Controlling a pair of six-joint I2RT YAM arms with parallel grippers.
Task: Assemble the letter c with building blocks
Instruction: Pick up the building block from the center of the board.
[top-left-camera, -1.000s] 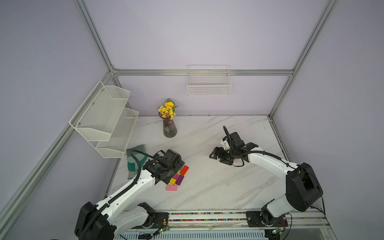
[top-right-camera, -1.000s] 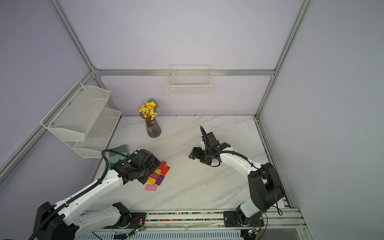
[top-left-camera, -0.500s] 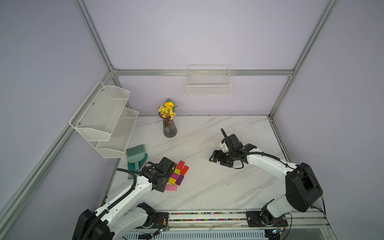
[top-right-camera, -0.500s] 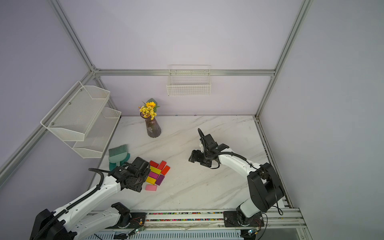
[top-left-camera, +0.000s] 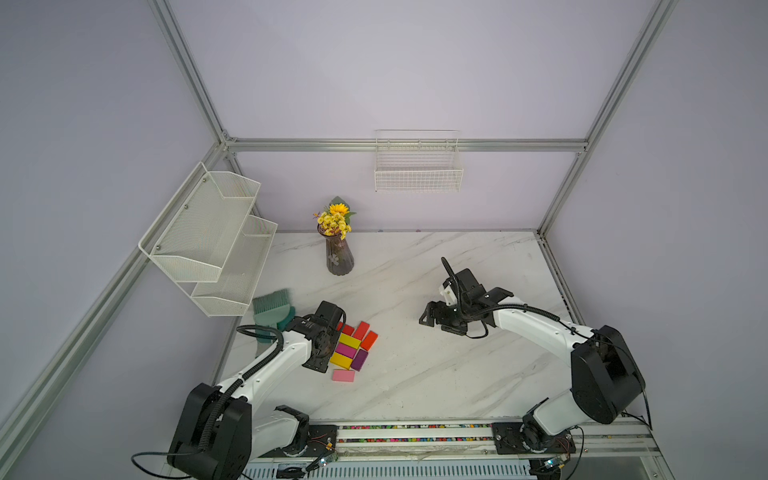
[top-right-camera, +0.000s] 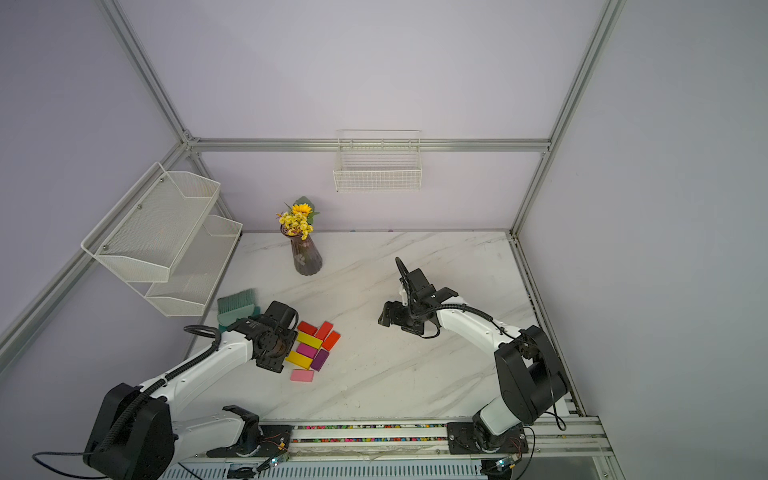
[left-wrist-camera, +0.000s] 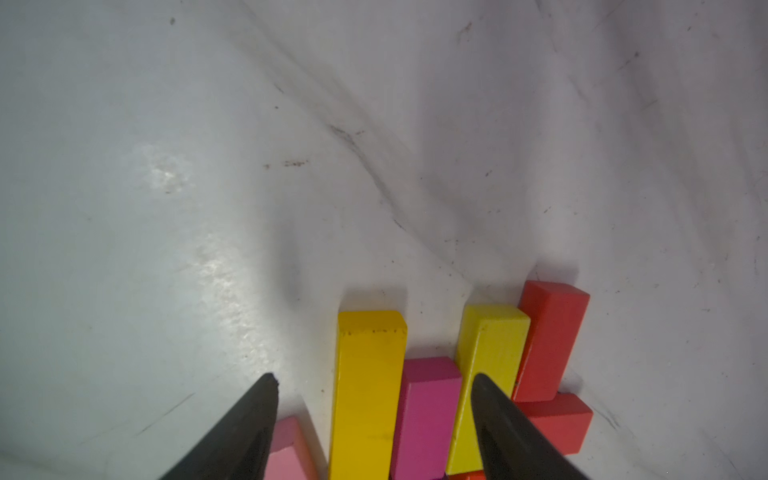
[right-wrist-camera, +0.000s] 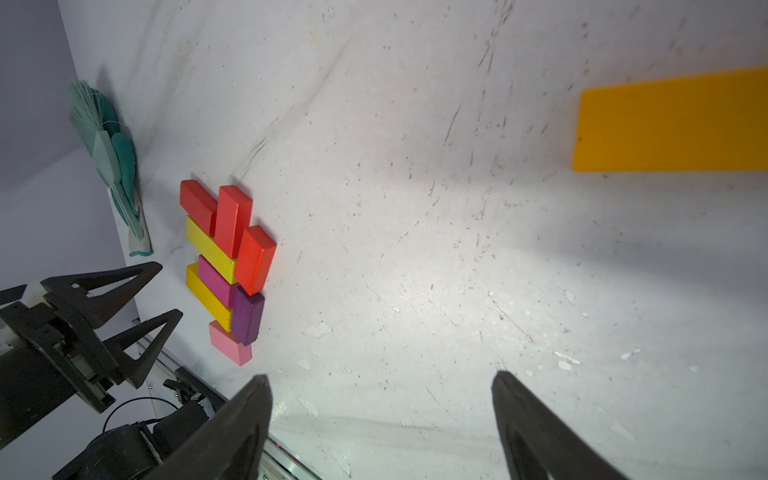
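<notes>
The building blocks lie in a tight cluster at the table's left in both top views: two red (top-left-camera: 361, 330), an orange (top-left-camera: 369, 340), two long yellow (top-left-camera: 349, 341), a magenta (top-left-camera: 346, 350), a purple (top-left-camera: 359, 359) and a light pink (top-left-camera: 343, 375). My left gripper (left-wrist-camera: 372, 378) is open at the cluster's left edge. A long yellow block (left-wrist-camera: 368, 390) and the magenta one (left-wrist-camera: 426, 409) sit between its fingers. My right gripper (right-wrist-camera: 380, 378) hangs open over bare marble at mid-right (top-left-camera: 432, 320). An orange-yellow block (right-wrist-camera: 673, 120) shows only in the right wrist view.
A vase of yellow flowers (top-left-camera: 340, 257) stands at the back of the table. A teal brush (top-left-camera: 272, 309) lies behind the left gripper, under the white mesh shelf (top-left-camera: 208, 241). A wire basket (top-left-camera: 417, 170) hangs on the back wall. A rail (top-left-camera: 415, 428) runs along the front edge.
My left arm has drawn back toward the front left, uncovering the block cluster, and its jaws have come closer together. The right gripper has barely shifted.
</notes>
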